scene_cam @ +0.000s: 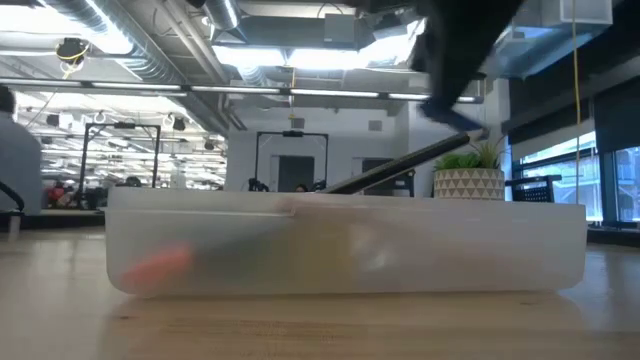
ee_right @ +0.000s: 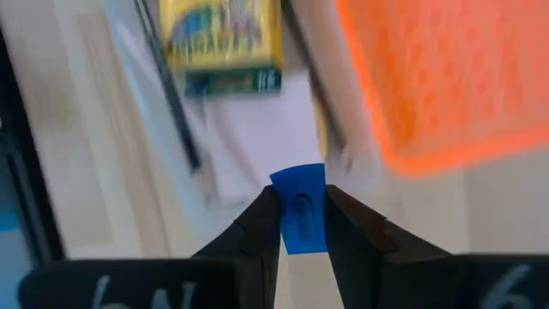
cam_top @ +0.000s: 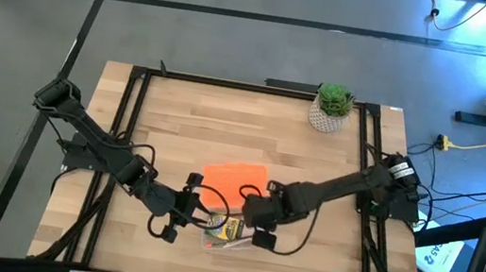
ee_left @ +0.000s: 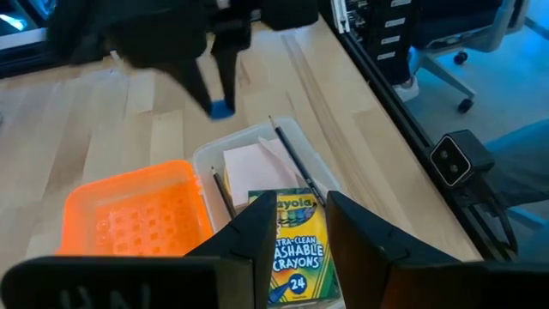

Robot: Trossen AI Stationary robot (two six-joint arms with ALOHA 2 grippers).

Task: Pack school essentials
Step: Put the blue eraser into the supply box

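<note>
A clear case lies near the table's near edge. It holds the green-and-yellow crayon box, the pale pink pad and thin pencils. One pencil pokes up over the case's rim. My right gripper hangs over the case's right end, shut on the tiny blue piece. My left gripper is at the case's left end, open; the crayon box shows between its fingers, apart from them. The scissors are out of view. My right gripper pinches the tiny blue piece between its two fingertips, coming from above and pointing down. The piece's far end sticks out past the tips. It is lifted clear, above the case's end and the pink pad.
The orange lid lies flat on the table, touching the case's far side. A potted green plant stands at the far right corner. A black frame runs along the table's edges. Bare wood lies toward the far and left sides.
</note>
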